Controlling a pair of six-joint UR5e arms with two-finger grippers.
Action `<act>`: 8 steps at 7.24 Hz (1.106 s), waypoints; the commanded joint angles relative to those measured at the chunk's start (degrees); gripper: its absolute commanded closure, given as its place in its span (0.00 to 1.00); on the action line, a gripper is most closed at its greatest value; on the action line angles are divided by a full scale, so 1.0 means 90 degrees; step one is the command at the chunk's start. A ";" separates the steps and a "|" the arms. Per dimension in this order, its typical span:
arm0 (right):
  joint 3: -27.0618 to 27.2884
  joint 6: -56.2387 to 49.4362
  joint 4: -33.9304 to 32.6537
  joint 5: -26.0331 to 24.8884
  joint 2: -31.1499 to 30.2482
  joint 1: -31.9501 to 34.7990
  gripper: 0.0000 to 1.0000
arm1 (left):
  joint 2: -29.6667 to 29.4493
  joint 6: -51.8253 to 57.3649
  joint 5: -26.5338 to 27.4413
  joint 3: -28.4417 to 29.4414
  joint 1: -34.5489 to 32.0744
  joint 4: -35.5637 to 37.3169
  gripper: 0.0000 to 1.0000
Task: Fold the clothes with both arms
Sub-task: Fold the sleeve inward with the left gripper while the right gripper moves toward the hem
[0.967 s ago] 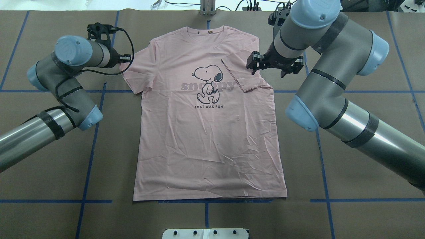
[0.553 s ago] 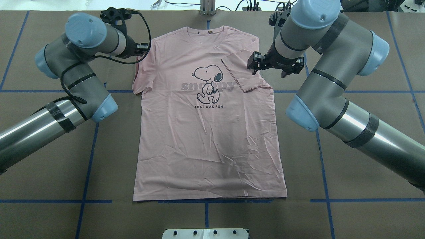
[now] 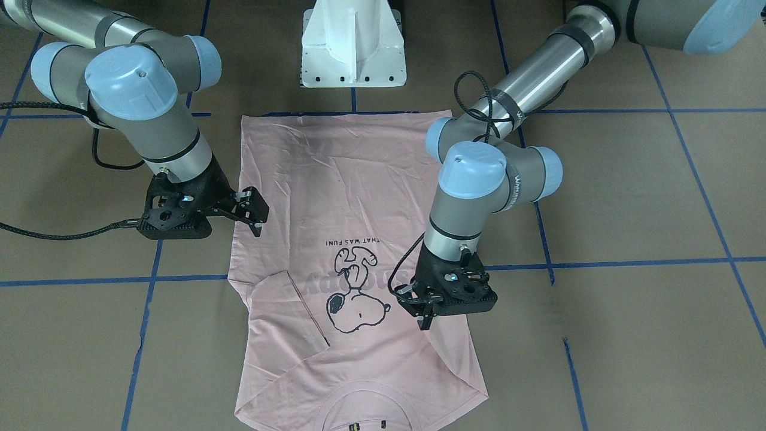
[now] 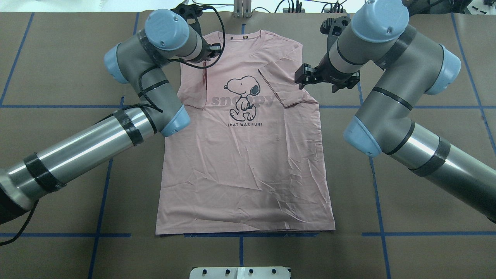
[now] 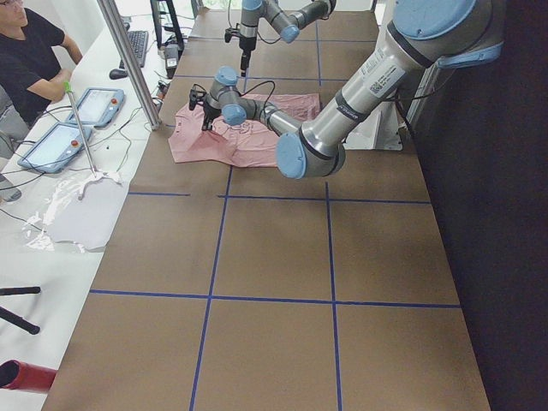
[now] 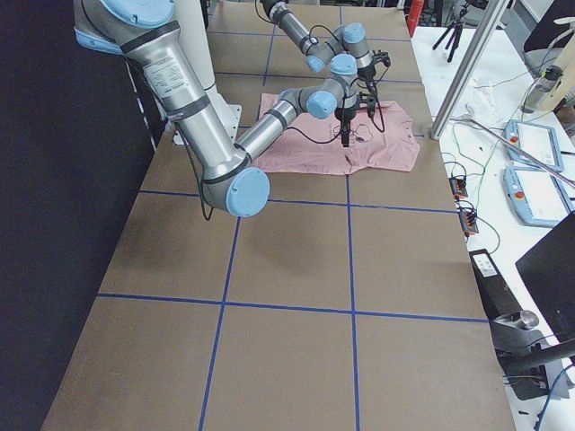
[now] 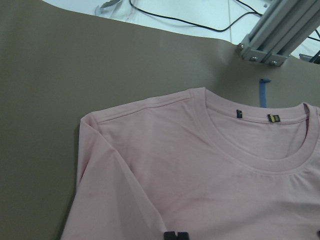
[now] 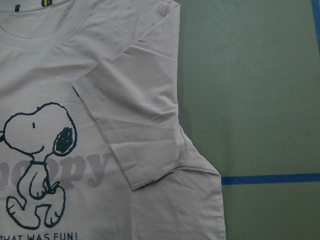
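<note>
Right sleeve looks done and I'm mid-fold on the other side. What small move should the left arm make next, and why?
Probably lower the left gripper slightly and open its fingers, laying the left sleeve on the shirt. That sleeve is drawn in over the chest, gripped rather than lying flat; the right sleeve lies folded flat and the right gripper hovers open.

Brown-covered table [image 4: 58, 174], gridded w/ blue tape lines [image 4: 379, 217], fills most views. White pedestal [image 3: 353, 42] at top centre, front-facing view. Left-end view: person [image 5: 30, 56] in black shirt upper left at white bench [image 5: 38, 274], w/ tablet-style pendants [image 5: 94, 107], keyboard [image 5: 137, 47], aluminium post [image 5: 128, 64]; plastic sheet [image 5: 81, 205] crumpled centre left. Right-end view: black monitor [image 6: 550, 278] lower right, tripod [image 6: 446, 36] top. Black cable [image 7: 165, 15] along top, left wrist view.
</note>
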 commanded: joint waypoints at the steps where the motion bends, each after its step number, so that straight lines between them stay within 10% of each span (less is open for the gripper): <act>1: -0.0010 0.0004 0.0100 -0.0005 -0.0061 0.0005 0.00 | -0.0118 -0.0010 0.0095 0.0248 0.0105 -0.0153 0.41; 2: -0.0029 0.0023 0.0100 -0.0005 -0.0061 0.0005 0.00 | -0.0079 -0.0010 0.0153 0.0180 0.0173 -0.0308 0.00; 4: 0.0058 0.0111 0.0110 0.0004 -0.0100 -0.0005 0.00 | 0.0028 -0.0029 0.0057 -0.0362 0.0193 -0.0194 0.00; 8: 0.1703 0.0726 0.0129 -0.0122 -0.1423 -0.0531 0.00 | 0.2211 0.0068 -0.0754 -0.4089 0.0251 0.1757 0.00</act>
